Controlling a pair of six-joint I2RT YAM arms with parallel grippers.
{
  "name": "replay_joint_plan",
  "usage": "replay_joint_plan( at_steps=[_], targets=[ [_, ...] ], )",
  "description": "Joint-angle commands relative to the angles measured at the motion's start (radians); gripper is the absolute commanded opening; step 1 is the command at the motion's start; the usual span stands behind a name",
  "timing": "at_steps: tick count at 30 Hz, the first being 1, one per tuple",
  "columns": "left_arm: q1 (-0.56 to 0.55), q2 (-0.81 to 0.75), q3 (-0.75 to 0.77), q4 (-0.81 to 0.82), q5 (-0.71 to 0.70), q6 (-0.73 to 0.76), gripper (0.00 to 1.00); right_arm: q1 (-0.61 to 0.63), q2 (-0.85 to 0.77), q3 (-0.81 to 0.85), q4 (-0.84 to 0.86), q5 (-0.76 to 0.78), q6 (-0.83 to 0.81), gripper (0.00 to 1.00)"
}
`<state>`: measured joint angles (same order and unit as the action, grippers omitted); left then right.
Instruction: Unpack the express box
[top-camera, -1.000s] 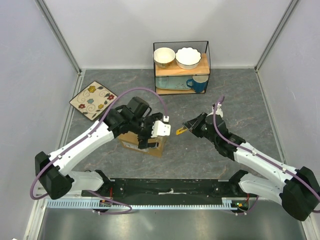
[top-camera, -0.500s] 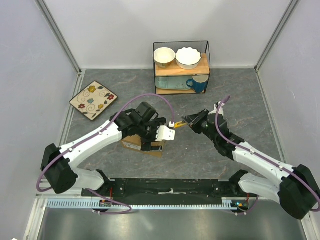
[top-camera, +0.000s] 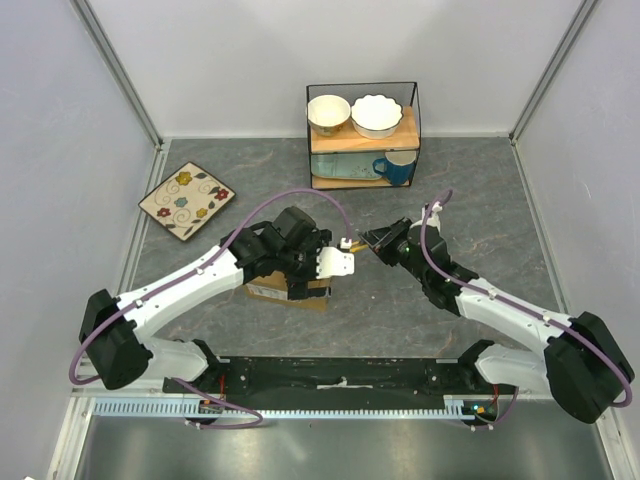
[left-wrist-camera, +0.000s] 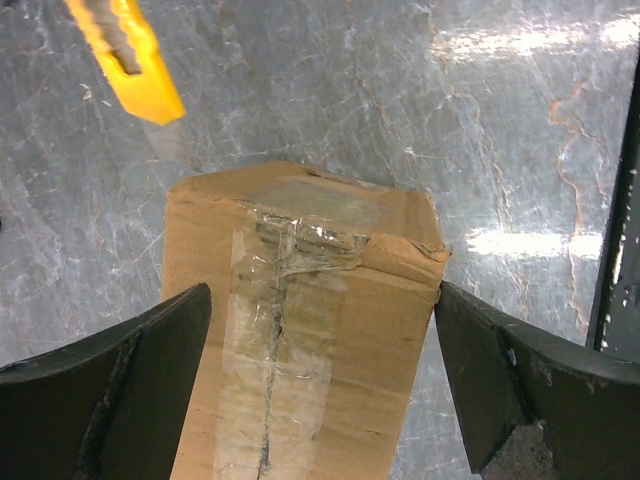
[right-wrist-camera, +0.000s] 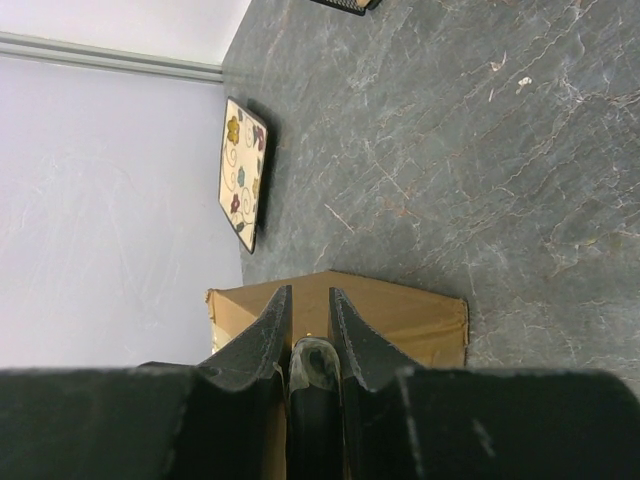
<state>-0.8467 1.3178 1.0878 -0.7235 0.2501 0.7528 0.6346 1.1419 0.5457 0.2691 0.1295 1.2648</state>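
The express box is a brown carton lying under my left arm; only its near edge and white label show from above. In the left wrist view its taped top seam runs between my fingers. My left gripper is open, one finger on each side of the box's end. My right gripper is shut on the yellow utility knife. The knife's tip hangs just beyond the box's end. The box also shows behind the right fingers.
A flowered square plate lies at the back left. A wire shelf rack at the back holds two bowls and a blue mug. The black base rail runs along the near edge.
My left gripper has come down a little at the box's end. My right gripper has carried the knife left, closer to the box and the left gripper.
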Motion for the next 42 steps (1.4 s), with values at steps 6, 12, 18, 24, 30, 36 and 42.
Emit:
replay_joint_plan(
  at_steps=[6, 12, 18, 24, 30, 36, 42],
  targets=[
    [-0.009, 0.021, 0.008, 0.076, -0.061, -0.121, 0.99, -0.001, 0.039, 0.0, 0.091, 0.001, 0.016, 0.0],
    [-0.008, 0.003, 0.006, 0.049, 0.003, -0.148, 0.99, -0.003, 0.036, 0.003, 0.101, 0.024, 0.016, 0.0],
    [-0.008, 0.003, 0.001, 0.045, 0.012, -0.182, 0.99, 0.005, 0.051, 0.003, 0.12, 0.021, 0.021, 0.0],
    [-0.008, 0.008, -0.002, 0.045, -0.009, -0.187, 0.99, 0.03, 0.073, 0.019, 0.124, 0.038, 0.016, 0.0],
    [-0.009, -0.006, -0.048, 0.068, -0.034, -0.179, 0.99, 0.04, 0.073, 0.016, 0.125, 0.047, 0.015, 0.0],
    [-0.006, -0.02, -0.089, 0.104, -0.06, -0.181, 0.99, 0.051, 0.058, 0.017, 0.119, 0.068, 0.015, 0.0],
    [-0.006, -0.025, -0.088, 0.113, -0.06, -0.181, 0.99, 0.063, 0.03, 0.033, 0.084, 0.09, -0.002, 0.0]
  ],
)
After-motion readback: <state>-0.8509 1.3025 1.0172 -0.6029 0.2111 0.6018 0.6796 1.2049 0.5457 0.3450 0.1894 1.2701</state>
